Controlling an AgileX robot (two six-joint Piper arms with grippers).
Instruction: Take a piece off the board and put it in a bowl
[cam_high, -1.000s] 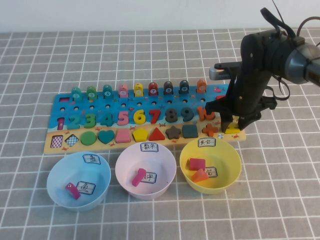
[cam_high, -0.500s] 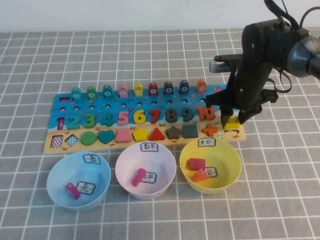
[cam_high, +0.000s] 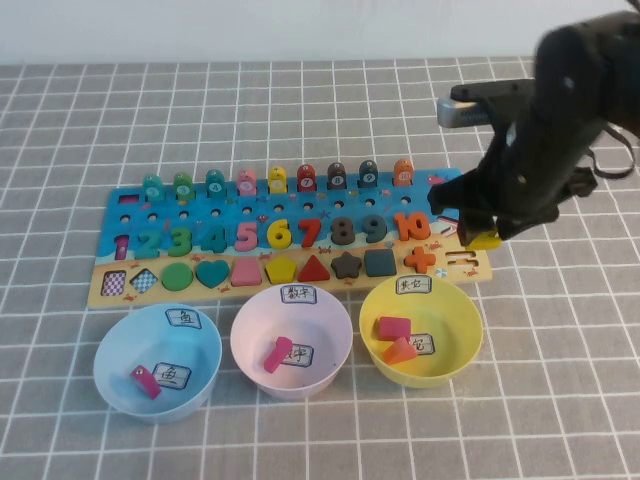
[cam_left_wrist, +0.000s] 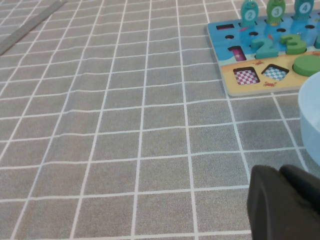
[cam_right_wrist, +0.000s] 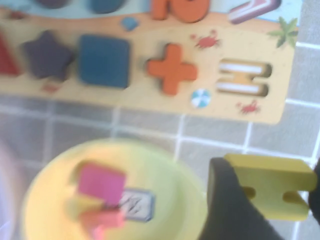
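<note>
Our right gripper (cam_high: 478, 236) hangs above the right end of the puzzle board (cam_high: 110, 290), its fingers clamped on a yellow equals-sign piece (cam_high: 486, 239), lifted clear of the wood. In the right wrist view that yellow piece (cam_right_wrist: 274, 185) sits between the dark fingers (cam_right_wrist: 235, 205). Directly below the gripper, the equals-shaped slot (cam_high: 465, 260) lies empty on the board's sandy bottom strip; the wrist view shows the same cut-out (cam_right_wrist: 245, 77) open. Just beside that slot, on the side away from the board's end, we see the orange plus piece (cam_high: 421, 259) seated, then the dark blue square (cam_high: 379, 262) and the dark star (cam_high: 346, 264).

Below and toward the robot from the gripper stands the yellow bowl (cam_high: 468, 345), holding a pink block (cam_high: 393, 327) and an orange block (cam_high: 400, 349). Farther from the gripper along the same row stand the pink bowl (cam_high: 248, 355) with a pink piece (cam_high: 276, 354), and the blue bowl (cam_high: 110, 385) with a magenta piece (cam_high: 146, 381). All three bowls sit just in front of the board on the grey checked cloth (cam_high: 300, 100).

Our left gripper (cam_left_wrist: 282, 205) is out of the high view; its own camera shows it low over the cloth, near the board's far corner from the working arm. Its fingers are together.
</note>
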